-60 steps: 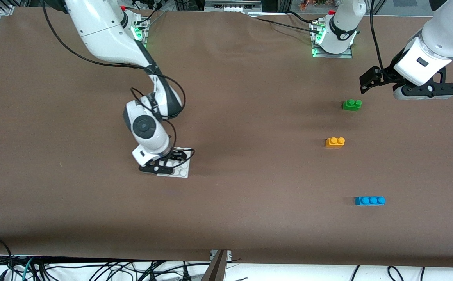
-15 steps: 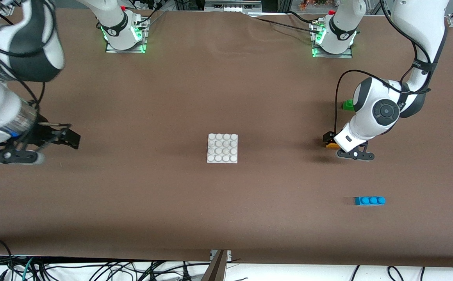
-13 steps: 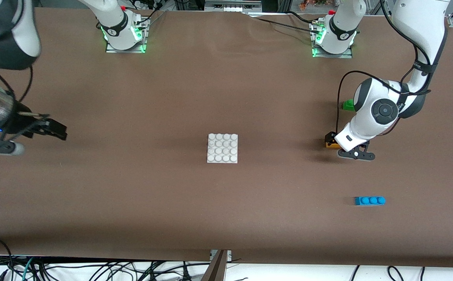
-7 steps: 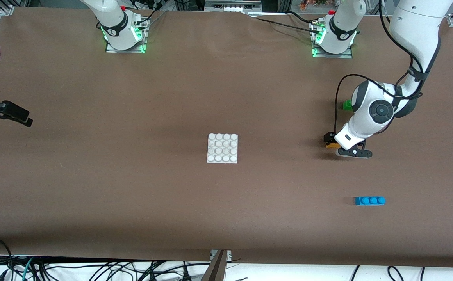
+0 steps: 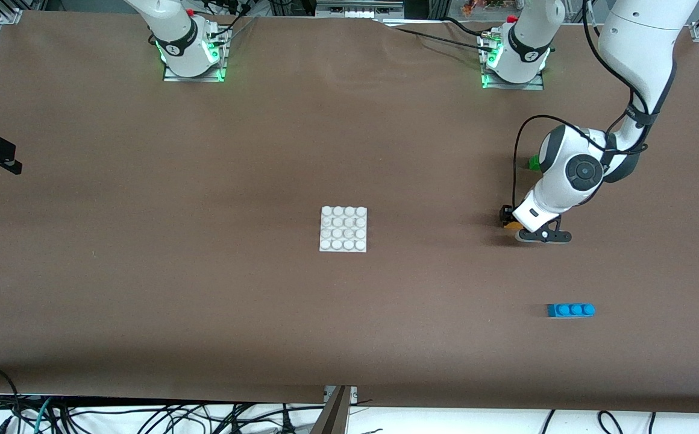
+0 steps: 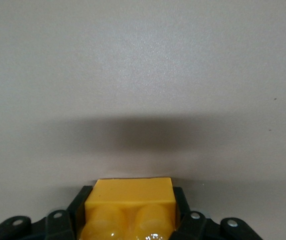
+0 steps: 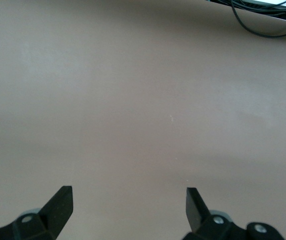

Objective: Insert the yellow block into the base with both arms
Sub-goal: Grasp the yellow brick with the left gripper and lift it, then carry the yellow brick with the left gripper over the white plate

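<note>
While the right gripper [image 7: 128, 205] hangs spread wide over bare table at the right arm's end, empty, the left gripper [image 5: 513, 222] sits down at table level, clamped on the yellow block [image 6: 130, 210]. Block lies square between the black fingers [image 6: 189, 227], studs up, its flat end poking out past the tips. From the white base [image 5: 343, 229] at table centre, the block is at about 3 o'clock. Green brick [image 5: 534, 162] at 1 o'clock from the block, blue brick [image 5: 570, 310] at 5 o'clock.
</note>
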Available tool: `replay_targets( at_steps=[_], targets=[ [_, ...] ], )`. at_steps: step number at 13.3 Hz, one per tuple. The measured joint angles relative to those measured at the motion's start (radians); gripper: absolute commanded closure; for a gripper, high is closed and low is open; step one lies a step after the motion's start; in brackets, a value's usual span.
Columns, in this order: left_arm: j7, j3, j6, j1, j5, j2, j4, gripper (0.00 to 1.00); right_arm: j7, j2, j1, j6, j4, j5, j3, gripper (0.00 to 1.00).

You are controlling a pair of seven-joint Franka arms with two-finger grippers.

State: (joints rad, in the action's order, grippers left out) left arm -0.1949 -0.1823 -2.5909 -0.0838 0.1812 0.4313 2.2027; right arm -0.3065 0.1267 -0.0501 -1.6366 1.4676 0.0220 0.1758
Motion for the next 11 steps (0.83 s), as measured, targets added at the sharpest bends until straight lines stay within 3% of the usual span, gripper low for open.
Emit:
replay_targets(
  at_steps=[2,5,8,11],
  targets=[
    [0.000,-0.008,0.014,-0.001,0.000,-0.017,-0.009,0.74,-0.001,0.000,0.000,0.011,0.002,0.014,-0.003,0.00],
    [-0.095,-0.103,0.189,-0.002,-0.009,-0.072,-0.089,0.71,-0.002,0.000,0.000,0.021,0.004,0.016,-0.003,0.00],
    [-0.239,-0.209,0.406,0.047,-0.038,-0.083,-0.278,0.71,-0.002,0.000,0.001,0.024,0.008,0.017,-0.001,0.00],
    [-0.361,-0.220,0.483,0.180,-0.044,-0.037,-0.446,0.71,-0.002,0.000,0.003,0.024,0.011,0.017,0.000,0.00]
  ],
)
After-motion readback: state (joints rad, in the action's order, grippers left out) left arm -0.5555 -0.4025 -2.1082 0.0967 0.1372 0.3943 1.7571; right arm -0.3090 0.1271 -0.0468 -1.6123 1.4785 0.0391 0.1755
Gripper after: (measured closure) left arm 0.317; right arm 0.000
